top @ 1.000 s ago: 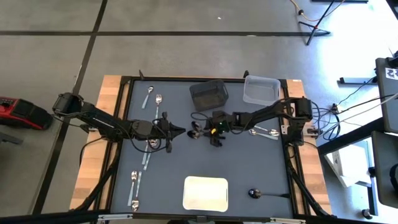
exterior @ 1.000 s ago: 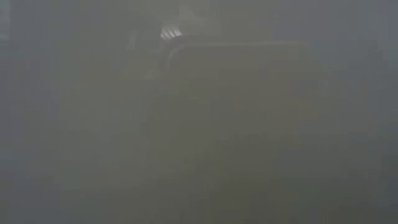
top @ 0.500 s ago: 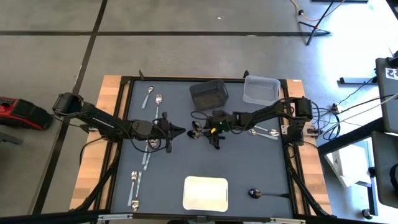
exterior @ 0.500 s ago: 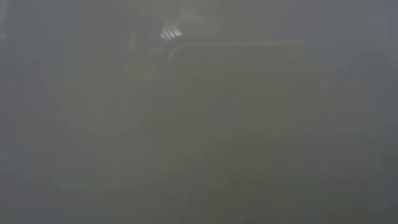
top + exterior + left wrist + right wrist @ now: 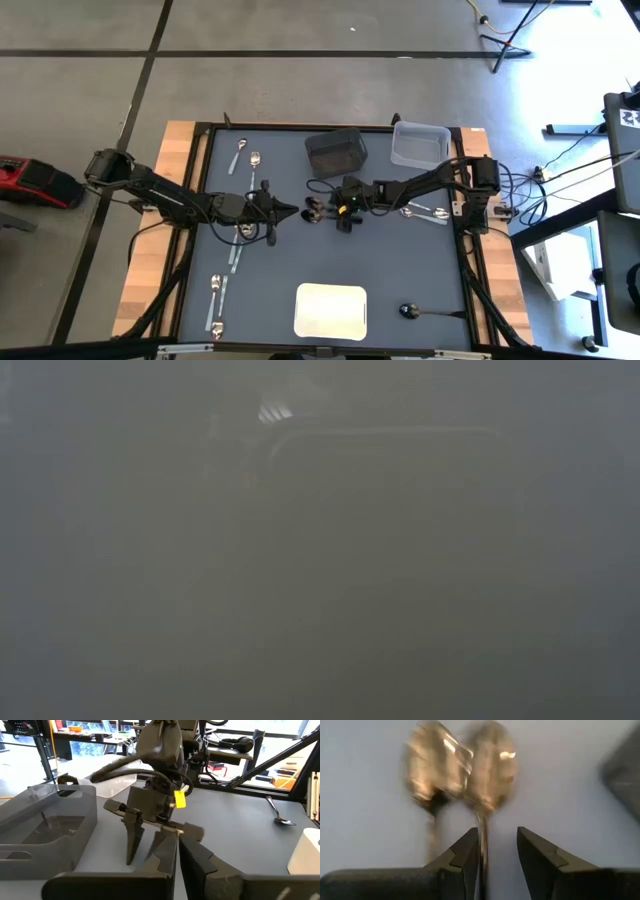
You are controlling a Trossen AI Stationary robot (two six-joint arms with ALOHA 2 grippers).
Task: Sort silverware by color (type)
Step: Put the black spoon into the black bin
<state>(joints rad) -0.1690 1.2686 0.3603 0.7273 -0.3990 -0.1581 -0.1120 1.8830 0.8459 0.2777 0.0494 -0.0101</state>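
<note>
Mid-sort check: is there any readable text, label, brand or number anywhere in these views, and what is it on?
No text can be read in any view.
Yellow tag on the right arm's wrist, seen from the left wrist view: no readable print.
Black-and-white marker on the equipment at the high view's right edge: a pattern, not legible words.
Low view: fully fogged, nothing legible.

High view: even, bright daylight, strongest glare on the floor right of the table (image 5: pixel 190 140). Low view: wholly fogged grey, nothing readable. Right wrist view: two spoons (image 5: pixel 462 772) close, blurred, with glints. Left wrist view: sharp, bright windows beyond the table.
</note>
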